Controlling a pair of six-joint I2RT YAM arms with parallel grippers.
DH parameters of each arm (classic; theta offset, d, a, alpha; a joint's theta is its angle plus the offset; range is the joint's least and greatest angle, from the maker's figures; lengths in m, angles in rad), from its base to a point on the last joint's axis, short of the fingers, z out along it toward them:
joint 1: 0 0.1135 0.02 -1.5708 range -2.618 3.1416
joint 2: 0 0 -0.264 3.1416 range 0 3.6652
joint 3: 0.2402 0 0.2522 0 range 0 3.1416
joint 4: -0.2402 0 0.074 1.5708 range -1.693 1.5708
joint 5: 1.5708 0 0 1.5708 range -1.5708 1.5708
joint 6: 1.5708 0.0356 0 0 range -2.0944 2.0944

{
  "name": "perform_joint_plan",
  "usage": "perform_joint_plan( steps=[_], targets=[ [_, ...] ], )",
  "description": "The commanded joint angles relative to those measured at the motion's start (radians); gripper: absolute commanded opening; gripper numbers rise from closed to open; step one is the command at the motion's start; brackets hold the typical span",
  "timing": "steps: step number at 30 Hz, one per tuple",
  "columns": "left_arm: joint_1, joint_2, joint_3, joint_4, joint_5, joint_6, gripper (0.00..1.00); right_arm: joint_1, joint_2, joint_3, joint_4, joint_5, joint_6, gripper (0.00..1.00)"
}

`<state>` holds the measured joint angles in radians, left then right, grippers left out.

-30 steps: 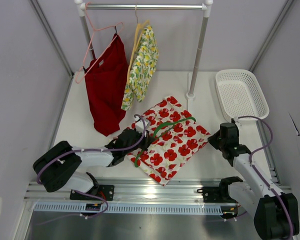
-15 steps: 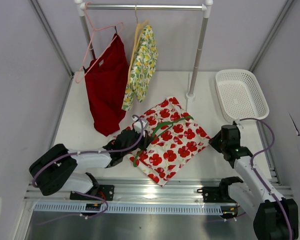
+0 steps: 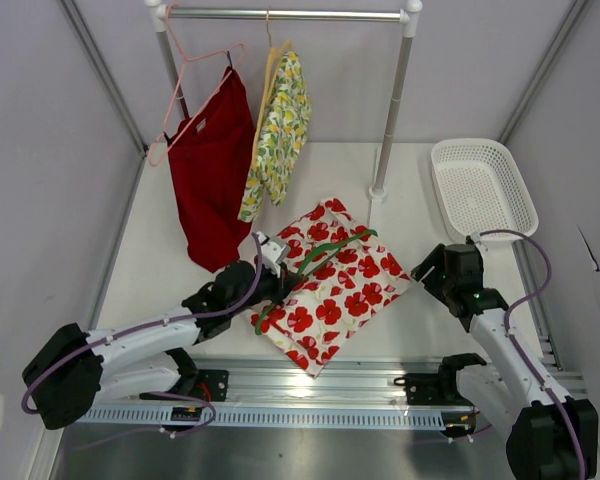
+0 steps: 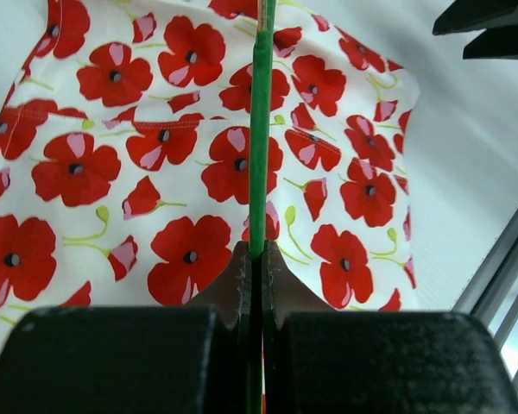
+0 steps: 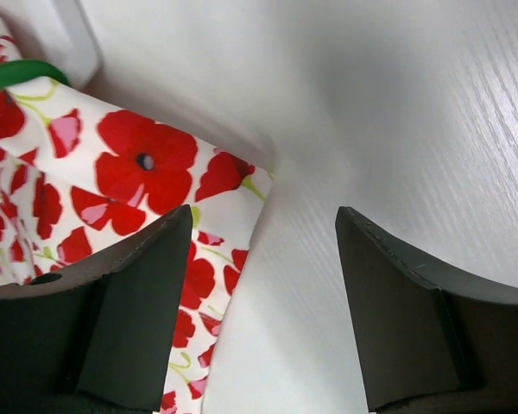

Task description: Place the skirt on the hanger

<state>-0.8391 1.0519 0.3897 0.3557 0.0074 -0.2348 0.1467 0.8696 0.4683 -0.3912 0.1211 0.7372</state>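
Left tool (image 4: 255,259) pinched tight on the hanger (image 4: 261,129), which lies across the skirt (image 3: 340,300); right tool (image 5: 263,228) gapes wide and empty at the skirt's right corner. Skirt flat on the desk (image 3: 150,250), already threaded on the hanger, ready to be lifted

Right gripper (image 5: 263,220): jaws have parted wide at the 3 o'clock corner of the skirt (image 3: 335,295). Left gripper (image 4: 253,252), clamped on the hanger (image 3: 315,258), has drawn hanger and skirt slightly toward 9 o'clock. Left arm has stretched out, its elbow dropped toward 7 o'clock.
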Motion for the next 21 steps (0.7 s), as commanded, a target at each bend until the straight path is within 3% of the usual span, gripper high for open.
perform_joint_plan(
  steps=[1,21],
  targets=[
    [-0.012,-0.05,0.093,-0.037,-0.027,0.026,0.0,-0.004,-0.026,0.088,-0.021,-0.006,-0.033,0.73],
    [-0.02,-0.067,0.477,-0.411,-0.015,0.049,0.0,-0.002,0.065,0.185,0.077,-0.159,-0.05,0.73]
  ],
)
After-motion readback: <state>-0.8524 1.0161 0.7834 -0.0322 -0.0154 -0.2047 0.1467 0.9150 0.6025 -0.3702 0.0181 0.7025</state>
